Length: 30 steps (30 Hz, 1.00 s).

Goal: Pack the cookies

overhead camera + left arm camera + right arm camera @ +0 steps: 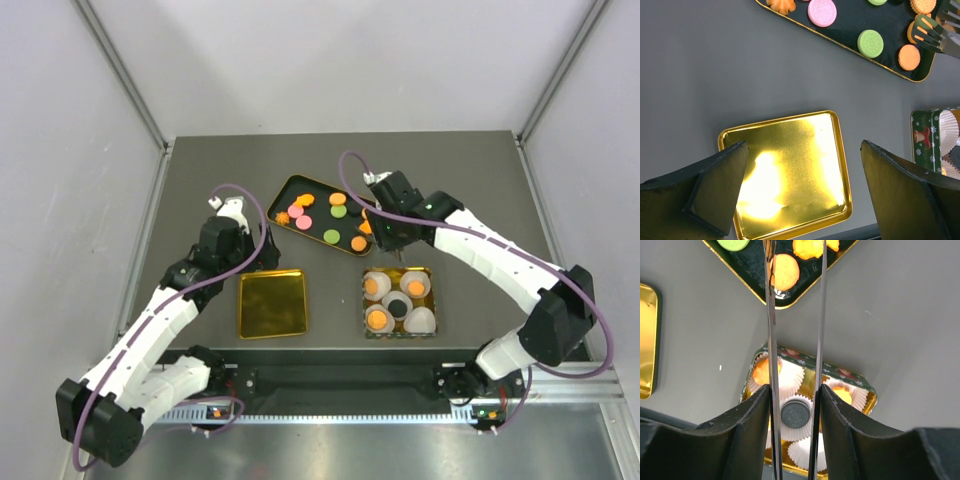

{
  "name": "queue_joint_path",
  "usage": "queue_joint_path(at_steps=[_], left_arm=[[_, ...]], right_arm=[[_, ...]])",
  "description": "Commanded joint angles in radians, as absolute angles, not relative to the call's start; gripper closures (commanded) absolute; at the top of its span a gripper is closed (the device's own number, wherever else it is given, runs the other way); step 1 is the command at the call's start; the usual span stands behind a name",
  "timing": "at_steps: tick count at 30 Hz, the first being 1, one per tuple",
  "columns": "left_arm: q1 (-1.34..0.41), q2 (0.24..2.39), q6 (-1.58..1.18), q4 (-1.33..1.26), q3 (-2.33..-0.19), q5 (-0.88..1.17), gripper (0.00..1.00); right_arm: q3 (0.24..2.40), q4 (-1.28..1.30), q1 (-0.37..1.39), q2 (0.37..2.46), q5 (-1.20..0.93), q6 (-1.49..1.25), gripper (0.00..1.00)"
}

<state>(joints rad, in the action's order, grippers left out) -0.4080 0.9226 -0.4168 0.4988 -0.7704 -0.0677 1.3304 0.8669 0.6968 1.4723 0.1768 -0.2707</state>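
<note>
over the black tray (747, 265), the right gripper (795, 396), partly closed, holds tongs (771, 340), blades apart and seemingly empty; straddle one orange cookie (785, 271) squarely, squeeze gently. left gripper (804, 150) gapes, empty.

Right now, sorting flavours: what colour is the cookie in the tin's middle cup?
Black cookie; best in right wrist view.

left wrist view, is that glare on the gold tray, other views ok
Left wrist: yes, white glare washes out the gold tray at lower left. Right wrist: tongs sharp, light even. Top external: flat, even light.
</note>
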Motion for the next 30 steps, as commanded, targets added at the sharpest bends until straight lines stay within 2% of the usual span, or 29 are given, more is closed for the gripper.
queue_joint_path(at_steps=[1, 15, 30], left_arm=[[-0.405, 0.896, -0.41, 0.465, -0.788, -0.075, 0.01], [-0.405, 0.907, -0.41, 0.46, -0.79, -0.071, 0.01], [-0.405, 0.911, -0.41, 0.463, -0.79, -0.074, 0.01]], right_arm=[[1.394, 0.798, 0.681, 1.474, 0.199, -0.255, 0.58], [1.394, 0.752, 0.69, 1.479, 0.035, -0.268, 0.59], [1.443, 0.715, 0.721, 1.609, 0.012, -0.276, 0.58]])
